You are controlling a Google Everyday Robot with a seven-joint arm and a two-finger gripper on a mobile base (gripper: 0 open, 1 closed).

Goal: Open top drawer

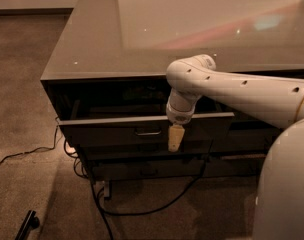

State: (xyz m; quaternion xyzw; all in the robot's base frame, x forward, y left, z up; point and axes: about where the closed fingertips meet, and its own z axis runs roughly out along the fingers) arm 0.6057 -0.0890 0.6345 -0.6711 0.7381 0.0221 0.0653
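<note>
Nearest the lens, below & well short of the handle, cables trail over carpet; best keep the base off them. Gripper hangs pointing down just beside the handle, on the side of the arm, against the front panel of the top drawer, not around the bar. Clenched or released: can't tell. Drawer is out partway, its front proud of the lower drawers under the handle, w/ a dark gap behind. Judgement: approx half done. To finish, get a hold on the bar or hook the panel's top edge, then pull straight out, level, no sideways drag, slow nr end of travel. Behind & above the handle, cabinet top is glossy w/ light glints. No brand, label or writing readable anywhere.
</note>
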